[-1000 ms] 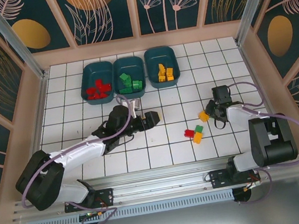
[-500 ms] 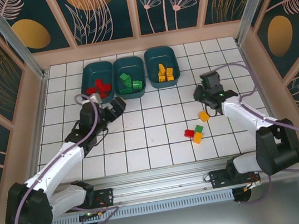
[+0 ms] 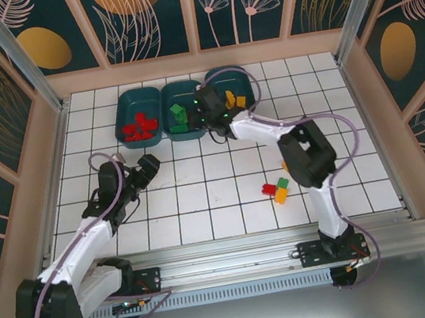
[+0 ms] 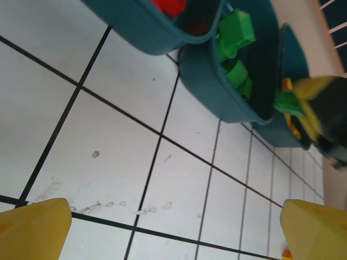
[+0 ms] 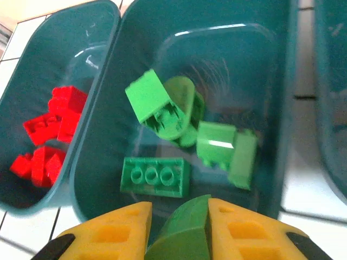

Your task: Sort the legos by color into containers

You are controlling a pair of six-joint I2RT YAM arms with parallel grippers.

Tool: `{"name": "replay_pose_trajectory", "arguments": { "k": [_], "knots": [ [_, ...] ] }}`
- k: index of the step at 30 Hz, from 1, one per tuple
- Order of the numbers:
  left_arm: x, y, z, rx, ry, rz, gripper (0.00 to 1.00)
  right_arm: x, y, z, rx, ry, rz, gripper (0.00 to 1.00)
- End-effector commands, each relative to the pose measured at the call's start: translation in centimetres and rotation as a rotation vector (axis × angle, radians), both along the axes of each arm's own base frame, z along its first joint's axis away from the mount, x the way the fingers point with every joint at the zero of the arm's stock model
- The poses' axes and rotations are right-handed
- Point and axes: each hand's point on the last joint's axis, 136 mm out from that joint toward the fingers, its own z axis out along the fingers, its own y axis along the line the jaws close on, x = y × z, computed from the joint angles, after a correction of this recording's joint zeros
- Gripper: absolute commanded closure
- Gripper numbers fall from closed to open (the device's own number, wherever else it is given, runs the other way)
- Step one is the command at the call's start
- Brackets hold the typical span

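Observation:
Three dark teal containers stand in a row at the back: the left one (image 3: 126, 108) holds red legos (image 3: 140, 125), the middle one (image 3: 183, 93) green legos (image 3: 180, 116), the right one (image 3: 234, 78) yellow legos (image 3: 238, 103). My right gripper (image 3: 209, 116) hovers over the middle container's near end, shut on a curved green lego (image 5: 184, 233). Below it lie several green legos (image 5: 155, 176) in that container (image 5: 135, 32). My left gripper (image 3: 147, 167) is open over bare tiles, its yellow fingers (image 4: 32, 227) wide apart with nothing between them. A red (image 3: 268, 189), a green (image 3: 282, 183) and a yellow lego (image 3: 281, 195) lie together on the table.
The right arm (image 3: 300, 154) stretches across the table's middle, its elbow above the loose legos. In the left wrist view the red container (image 4: 135, 27) and green container (image 4: 217, 92) lie ahead, with the right gripper (image 4: 320, 108) beyond them. Walls close in the tiled floor.
The right gripper has swung from the table's right side to above the middle container. The left gripper has drawn back to the left.

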Motion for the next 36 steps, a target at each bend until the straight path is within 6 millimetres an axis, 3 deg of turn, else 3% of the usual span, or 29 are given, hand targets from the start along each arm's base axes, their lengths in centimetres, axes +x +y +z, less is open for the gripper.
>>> {"name": "replay_pose_trajectory", "arguments": {
  "k": [1,4,8,11,16,18,19,21,24,27,30,33,36],
  "knots": [
    [-0.4,0.1,0.5,-0.019,-0.018,0.005,0.02,1.9,1.1,0.8,-0.036,-0.016,0.008,0.79],
    [-0.5,-0.3,0.1,-0.033,-0.003,-0.020,0.02,3.0,1.8,-0.3,-0.074,0.004,0.009,0.73],
    [-0.3,-1.1,0.1,-0.049,0.002,-0.057,0.02,3.9,2.2,0.0,-0.089,0.009,0.004,0.56],
    [0.1,-1.8,0.8,-0.062,-0.007,-0.092,0.02,4.1,2.2,1.3,-0.089,-0.009,0.000,0.49],
    [0.9,-3.1,2.7,-0.101,-0.054,-0.148,0.01,3.3,0.8,4.2,-0.103,-0.044,-0.026,0.47],
    [1.0,-4.0,3.4,-0.126,-0.080,-0.195,0.01,1.9,-0.8,5.3,-0.101,-0.064,-0.047,0.47],
    [0.9,-4.7,3.6,-0.133,-0.085,-0.220,0.02,0.8,-2.2,6.3,-0.097,-0.080,-0.068,0.47],
    [0.7,-6.1,4.0,-0.129,-0.102,-0.273,0.01,-1.5,-5.3,6.4,-0.100,-0.074,-0.119,0.47],
    [-0.3,-9.7,4.3,-0.124,-0.123,-0.384,0.02,-5.5,-11.5,4.3,-0.133,-0.017,-0.242,0.47],
    [-1.8,-14.0,4.3,-0.135,-0.132,-0.508,0.03,-10.1,-17.5,0.7,-0.152,0.096,-0.346,0.47],
    [-3.4,-17.5,3.4,-0.126,-0.114,-0.609,0.04,-14.9,-22.1,-2.5,-0.174,0.209,-0.437,0.47],
    [-4.7,-20.0,2.6,-0.124,-0.096,-0.680,0.06,-19.0,-24.4,-4.7,-0.152,0.295,-0.495,0.43],
    [-5.4,-21.5,2.0,-0.112,-0.083,-0.721,0.07,-21.4,-25.4,-6.3,-0.127,0.367,-0.522,0.43]
  ]
}}
